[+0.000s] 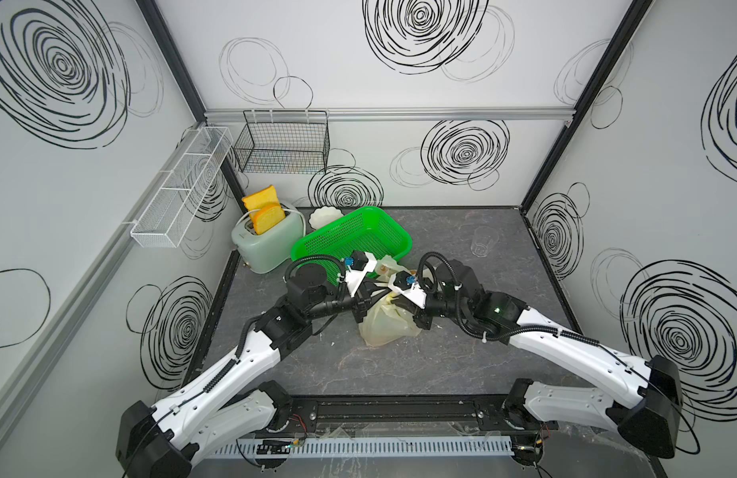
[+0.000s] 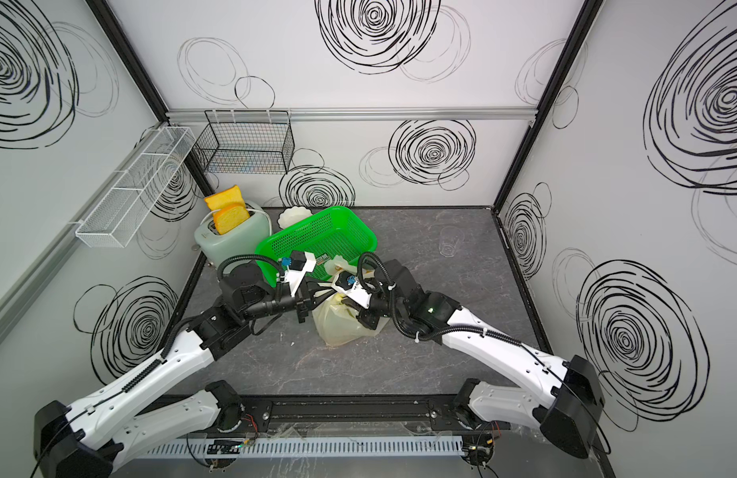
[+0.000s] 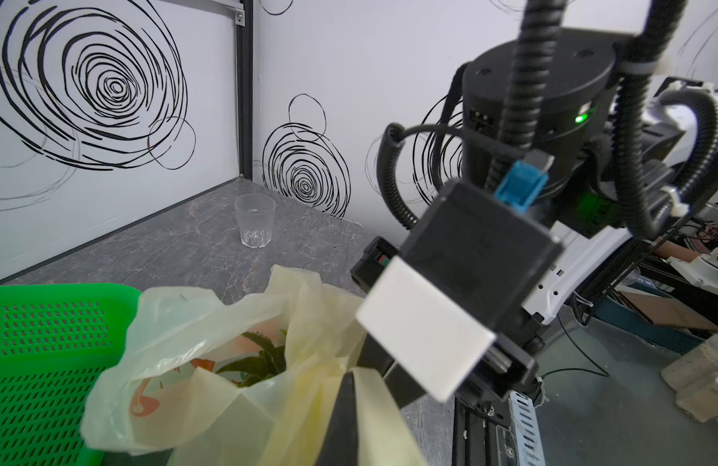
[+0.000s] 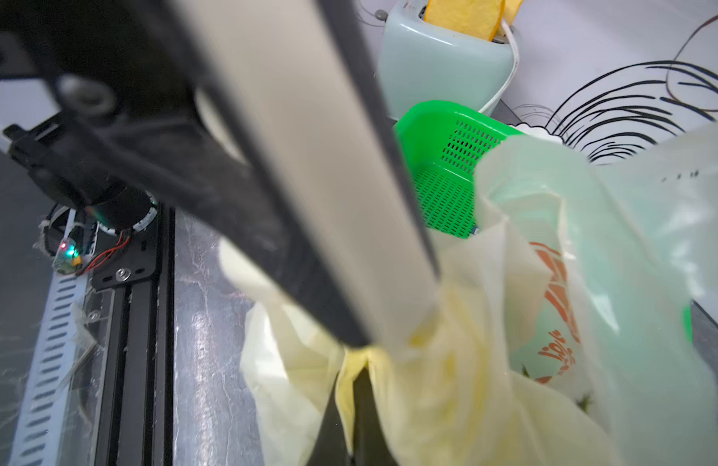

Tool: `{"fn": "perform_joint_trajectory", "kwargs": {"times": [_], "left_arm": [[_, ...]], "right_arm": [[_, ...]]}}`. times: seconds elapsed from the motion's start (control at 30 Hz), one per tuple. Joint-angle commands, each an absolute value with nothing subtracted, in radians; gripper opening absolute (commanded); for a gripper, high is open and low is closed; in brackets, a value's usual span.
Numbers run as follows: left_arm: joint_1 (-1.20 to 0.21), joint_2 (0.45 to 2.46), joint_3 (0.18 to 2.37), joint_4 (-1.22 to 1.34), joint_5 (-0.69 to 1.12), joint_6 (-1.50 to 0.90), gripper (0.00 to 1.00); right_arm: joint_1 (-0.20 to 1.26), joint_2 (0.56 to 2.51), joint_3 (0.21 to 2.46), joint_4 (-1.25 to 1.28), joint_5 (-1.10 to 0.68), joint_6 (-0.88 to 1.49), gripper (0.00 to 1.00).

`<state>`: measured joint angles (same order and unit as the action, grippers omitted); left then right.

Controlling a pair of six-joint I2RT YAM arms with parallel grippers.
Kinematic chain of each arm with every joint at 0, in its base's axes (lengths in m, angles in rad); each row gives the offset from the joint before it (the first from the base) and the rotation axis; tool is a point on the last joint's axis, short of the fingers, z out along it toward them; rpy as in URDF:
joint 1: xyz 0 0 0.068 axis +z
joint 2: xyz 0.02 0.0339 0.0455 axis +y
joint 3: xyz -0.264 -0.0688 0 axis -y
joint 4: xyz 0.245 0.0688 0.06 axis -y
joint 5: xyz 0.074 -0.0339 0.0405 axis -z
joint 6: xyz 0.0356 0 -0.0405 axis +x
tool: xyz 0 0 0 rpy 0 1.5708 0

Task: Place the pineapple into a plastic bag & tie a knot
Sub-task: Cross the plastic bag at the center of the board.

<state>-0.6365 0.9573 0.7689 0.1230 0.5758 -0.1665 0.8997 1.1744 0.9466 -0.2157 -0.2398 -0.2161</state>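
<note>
Grey worktop (image 1: pixel 441 351): plastic bag (image 1: pixel 385 327) contains the pineapple (image 3: pixel 260 359). Left jaws and right jaws each clamp a handle strip. Risk: uneven pull may tear the film or slip a strip, preventing the knot.

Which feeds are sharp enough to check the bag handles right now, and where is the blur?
Right wrist view: a blurred bar close to the lens crosses the frame, plastic bag soft. Left wrist view: cup and green basket crisp, the camera block blurred. Both top views: even light, bowed walls, arms cover the bag's top.
</note>
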Motion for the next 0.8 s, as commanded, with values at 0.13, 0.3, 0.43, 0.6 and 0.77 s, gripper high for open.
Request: {"fn": "perform_joint_trajectory", "kwargs": {"times": [0.13,0.3,0.43,0.6,0.77], "left_arm": [[-0.683,0.894,0.772,0.207,0.647,-0.244,0.0],[-0.687,0.863,0.733,0.139,0.611,-0.203,0.0],[-0.684,0.873,0.749,0.127,0.516,-0.161,0.02],[-0.685,0.888,0.784,0.125,0.402,-0.109,0.32],[-0.68,0.906,0.817,0.084,0.362,-0.026,0.58]], "right_arm": [[0.869,1.176,0.841,0.073,-0.013,0.087,0.0],[0.868,1.164,0.789,0.192,-0.042,0.234,0.0],[0.894,1.172,0.773,0.21,-0.057,0.255,0.0],[0.906,1.17,0.761,0.218,-0.077,0.255,0.0],[0.911,1.173,0.761,0.225,-0.103,0.245,0.0]]}}
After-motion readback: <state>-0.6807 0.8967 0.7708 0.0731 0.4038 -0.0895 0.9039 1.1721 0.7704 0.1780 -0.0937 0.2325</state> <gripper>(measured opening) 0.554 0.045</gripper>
